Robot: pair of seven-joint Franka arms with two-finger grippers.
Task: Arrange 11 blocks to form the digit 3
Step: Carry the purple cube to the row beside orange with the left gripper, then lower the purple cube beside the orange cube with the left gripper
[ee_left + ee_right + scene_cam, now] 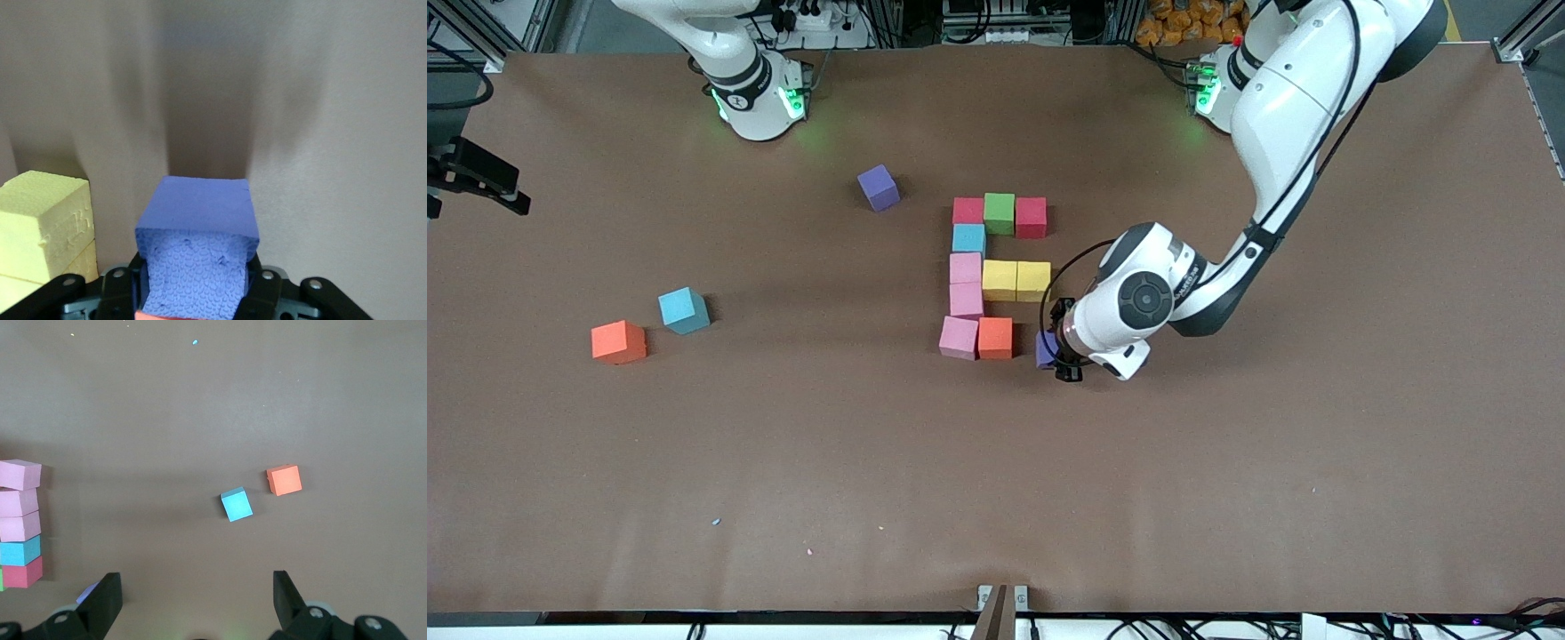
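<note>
The left pincer (1060,354) pinches a purple block (1046,348), mostly hidden by its wrist; the right pincer (197,603) waits spread.

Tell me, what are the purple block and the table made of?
The purple block in the left tool looks like soft matte foam: its side shows a pebbly, dimpled texture and no shine. The table seems covered in a dull brown sheet, maybe paper or felt; I can't tell which.
</note>
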